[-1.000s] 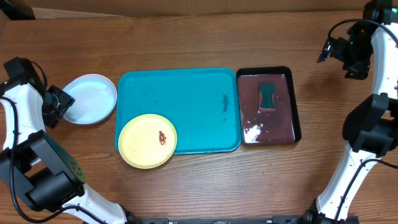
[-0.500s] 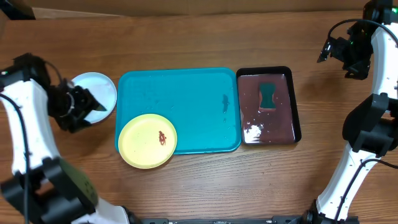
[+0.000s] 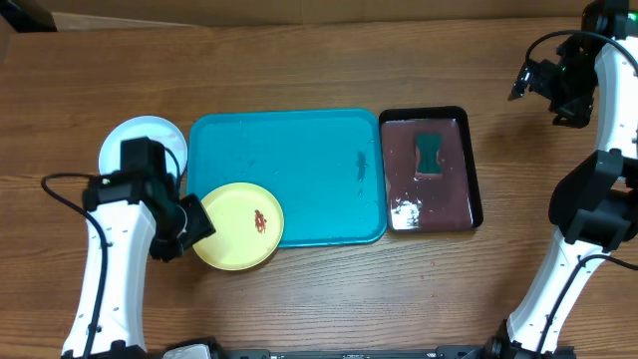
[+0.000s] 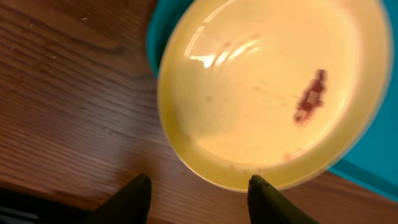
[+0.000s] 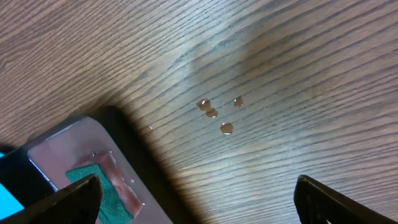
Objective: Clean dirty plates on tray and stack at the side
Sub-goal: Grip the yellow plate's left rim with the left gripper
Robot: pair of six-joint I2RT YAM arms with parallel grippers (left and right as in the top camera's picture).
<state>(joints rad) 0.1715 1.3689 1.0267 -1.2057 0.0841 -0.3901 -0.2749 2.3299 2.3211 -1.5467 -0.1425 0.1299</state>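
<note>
One yellow-green round plastic plate (image 3: 235, 231) overhangs turquoise plastic tray's (image 3: 299, 160) corner, rim graspable. Left gripper (image 4: 199, 180) half-wide there, empty; right gripper (image 5: 199, 183) wide.

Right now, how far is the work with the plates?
Done: one pale plate lies on the table left of the blue tray, no stain visible. In hand: the left gripper, jaws open, is at the rim of the yellow plate, which overhangs the tray corner and shows a red-brown smear. Left: clean it and stack it; the sponge lies in the black tray, right gripper open and empty.
</note>
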